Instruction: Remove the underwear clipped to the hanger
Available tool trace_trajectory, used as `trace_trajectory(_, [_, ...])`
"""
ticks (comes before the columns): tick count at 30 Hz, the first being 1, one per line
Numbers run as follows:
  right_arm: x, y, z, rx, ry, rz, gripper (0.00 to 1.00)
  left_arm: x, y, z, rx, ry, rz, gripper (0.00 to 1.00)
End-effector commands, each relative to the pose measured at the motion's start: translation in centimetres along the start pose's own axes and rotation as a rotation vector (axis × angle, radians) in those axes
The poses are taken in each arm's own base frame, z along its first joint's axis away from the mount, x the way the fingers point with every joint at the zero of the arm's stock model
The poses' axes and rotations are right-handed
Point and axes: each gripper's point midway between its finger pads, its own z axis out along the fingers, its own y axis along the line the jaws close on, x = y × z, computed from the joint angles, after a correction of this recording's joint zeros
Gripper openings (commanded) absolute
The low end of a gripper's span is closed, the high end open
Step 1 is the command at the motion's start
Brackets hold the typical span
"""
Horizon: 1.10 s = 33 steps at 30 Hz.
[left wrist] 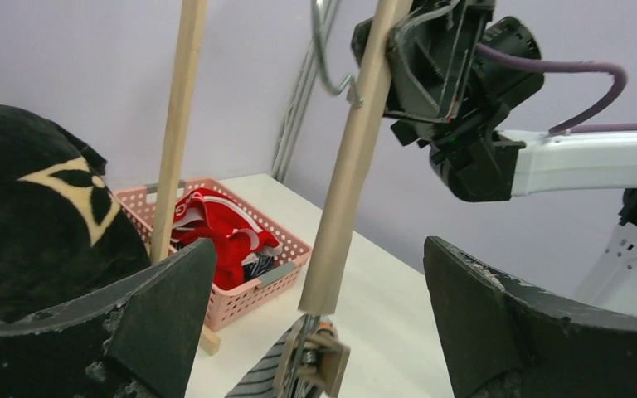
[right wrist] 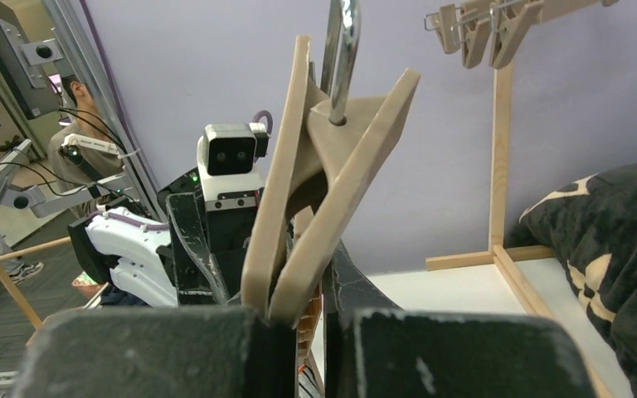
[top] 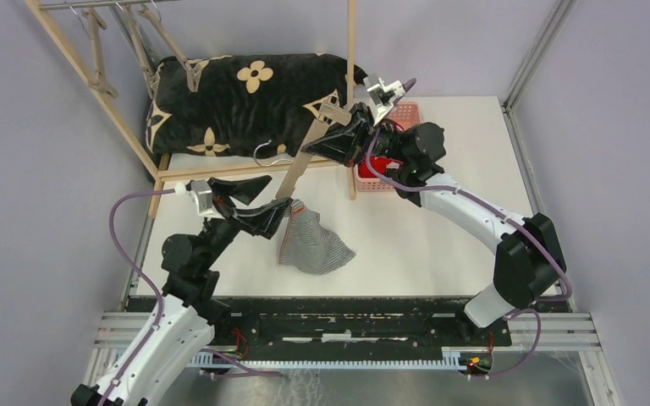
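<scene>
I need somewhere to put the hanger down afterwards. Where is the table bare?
Bare table lies between the grey underwear and the right arm, and right of the pink basket. It is crowded around the hanger, where the left gripper and right gripper meet.

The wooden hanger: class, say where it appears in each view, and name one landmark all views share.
Top external: the wooden hanger slants through the centre.
Left wrist: the wooden hanger is a pale bar slanting up the centre.
Right wrist: the wooden hanger rises at centre from the right claw.
Shared landmark: the black flowered cushion.
</scene>
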Motion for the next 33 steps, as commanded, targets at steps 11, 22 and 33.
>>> trace_trajectory(11, [-4.3,2.8,0.3,-0.029,-0.084,-0.119,0.01,3.2,1.1,-0.9,-0.016,0.092,0.024,0.74])
trace_trajectory(22, [-2.8,2.0,0.0,-0.006,-0.041,-0.102,0.01,0.7,0.1,-0.9,-0.009,0.041,0.073,0.56])
trace_trajectory(33, [-3.2,2.8,-0.2,-0.013,-0.042,-0.111,0.01,-1.6,-0.6,0.8,0.021,0.022,0.127,0.79])
